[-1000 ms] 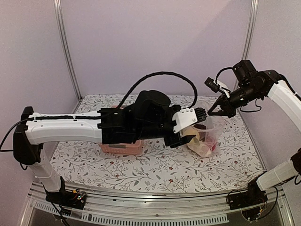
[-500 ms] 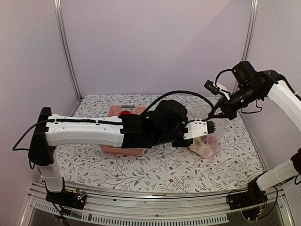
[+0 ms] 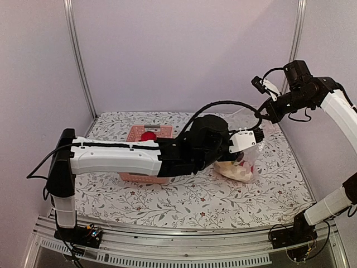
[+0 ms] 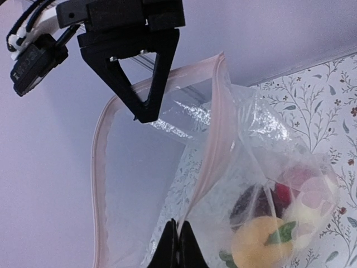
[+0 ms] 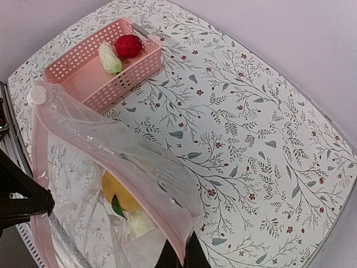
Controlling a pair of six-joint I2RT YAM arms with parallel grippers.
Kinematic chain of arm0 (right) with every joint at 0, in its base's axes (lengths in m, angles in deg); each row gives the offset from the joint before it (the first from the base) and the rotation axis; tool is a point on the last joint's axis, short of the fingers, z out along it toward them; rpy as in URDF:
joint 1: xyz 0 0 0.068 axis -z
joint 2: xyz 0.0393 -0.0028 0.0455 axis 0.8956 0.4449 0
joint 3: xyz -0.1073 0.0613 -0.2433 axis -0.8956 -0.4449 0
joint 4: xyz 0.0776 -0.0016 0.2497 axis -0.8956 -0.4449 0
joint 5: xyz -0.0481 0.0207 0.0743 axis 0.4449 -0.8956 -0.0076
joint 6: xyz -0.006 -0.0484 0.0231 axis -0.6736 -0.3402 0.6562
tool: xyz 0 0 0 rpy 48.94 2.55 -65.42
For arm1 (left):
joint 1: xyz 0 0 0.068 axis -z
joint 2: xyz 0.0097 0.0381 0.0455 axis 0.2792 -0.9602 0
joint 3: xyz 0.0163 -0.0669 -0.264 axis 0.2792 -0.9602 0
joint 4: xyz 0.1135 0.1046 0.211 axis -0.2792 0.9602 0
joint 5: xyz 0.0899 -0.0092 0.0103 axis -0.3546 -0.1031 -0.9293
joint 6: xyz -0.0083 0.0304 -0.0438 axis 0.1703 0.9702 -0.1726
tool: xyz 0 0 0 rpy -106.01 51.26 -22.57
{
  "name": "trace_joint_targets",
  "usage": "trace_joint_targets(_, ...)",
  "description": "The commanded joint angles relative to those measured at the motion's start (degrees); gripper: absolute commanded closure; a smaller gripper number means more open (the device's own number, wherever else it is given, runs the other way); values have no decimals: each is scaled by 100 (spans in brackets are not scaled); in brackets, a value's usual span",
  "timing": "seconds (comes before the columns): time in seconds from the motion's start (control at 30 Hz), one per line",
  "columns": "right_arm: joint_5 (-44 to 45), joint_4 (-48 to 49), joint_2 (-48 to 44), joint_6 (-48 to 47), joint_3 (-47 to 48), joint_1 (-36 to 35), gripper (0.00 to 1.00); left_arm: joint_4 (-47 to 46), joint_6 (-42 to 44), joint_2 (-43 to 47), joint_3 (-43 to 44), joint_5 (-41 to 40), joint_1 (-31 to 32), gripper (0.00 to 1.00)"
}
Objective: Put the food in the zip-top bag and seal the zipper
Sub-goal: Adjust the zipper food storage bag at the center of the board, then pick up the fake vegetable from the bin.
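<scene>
The zip-top bag point(image 3: 245, 162) point(image 4: 262, 151) point(image 5: 83, 223) stands on the table right of centre, its mouth held up between both grippers. My left gripper point(image 3: 257, 137) point(image 4: 178, 245) is shut on the pinkish zipper point(image 4: 215, 128) point(image 5: 111, 151) at one side of the mouth. My right gripper point(image 3: 262, 114) point(image 5: 181, 257) is shut on the zipper at the other side, higher up. The bag holds food: a yellow-orange fruit point(image 4: 259, 240) point(image 5: 120, 192), a dark purple piece point(image 4: 248, 204), a red piece point(image 4: 284, 192) and a white one point(image 4: 312, 206).
A pink slatted basket point(image 3: 164, 130) point(image 5: 89, 84) sits behind my left forearm, holding a red round fruit point(image 3: 148, 135) point(image 5: 128, 44) and a white radish point(image 5: 110, 58). The flowered tablecloth point(image 3: 184, 201) covers the table. Metal frame posts point(image 3: 78, 56) rise at the back corners.
My left gripper has moved right to the bag's mouth and shut on the zipper. My right gripper has risen and shifted right, stretching the mouth.
</scene>
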Motion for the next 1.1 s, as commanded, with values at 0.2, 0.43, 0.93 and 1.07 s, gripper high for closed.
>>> trace_joint_targets(0.2,784,425,419,347,661,89,100,-467,355,-448,690,-162,-292,100)
trace_joint_targets(0.43,-84,462,212,111,-254,76,100,-43,-534,118,1,206,-125,47)
trace_joint_targets(0.93,-1231,497,-161,-188,-1163,46,100,1085,-4694,2339,-2401,-591,-256,36)
trace_joint_targets(1.07,-1319,488,-124,-186,-1178,45,100,2239,-5978,2275,-2443,-583,-861,36)
